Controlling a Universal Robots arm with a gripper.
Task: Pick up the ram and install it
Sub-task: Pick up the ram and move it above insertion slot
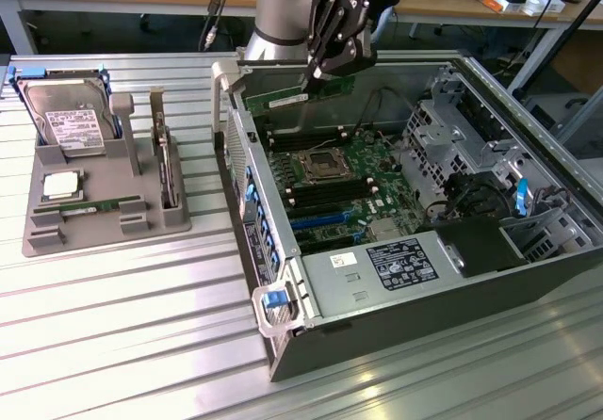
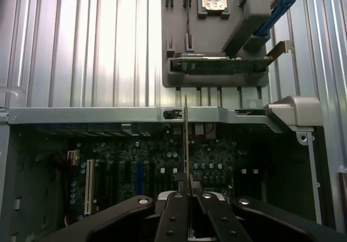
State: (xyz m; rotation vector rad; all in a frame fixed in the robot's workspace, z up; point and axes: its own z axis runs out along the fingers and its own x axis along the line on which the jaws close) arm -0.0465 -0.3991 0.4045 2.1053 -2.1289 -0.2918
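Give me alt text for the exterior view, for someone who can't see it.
The gripper holds the ram above the open computer case, whose motherboard is exposed. At the exterior view's left, a grey tray holds a hard drive and other parts.

**Exterior view.** My arm's gripper (image 1: 311,73) hangs over the far side of the open computer case (image 1: 283,335). Its fingers are pinched on the upper edge of the ram (image 1: 283,100). I see the stick held roughly level, above the far end of the motherboard (image 1: 330,180); whether it touches a slot I cannot tell. Nearest the camera inside the case sits the labelled power supply (image 1: 396,265). At the exterior view's left, apart from the case, a grey fixture (image 1: 104,232) rests on the slatted table (image 1: 113,345). It carries a hard drive (image 1: 66,123), a square processor chip (image 1: 61,185), a second green stick (image 1: 89,208) and an upright bracketed card (image 1: 165,166).
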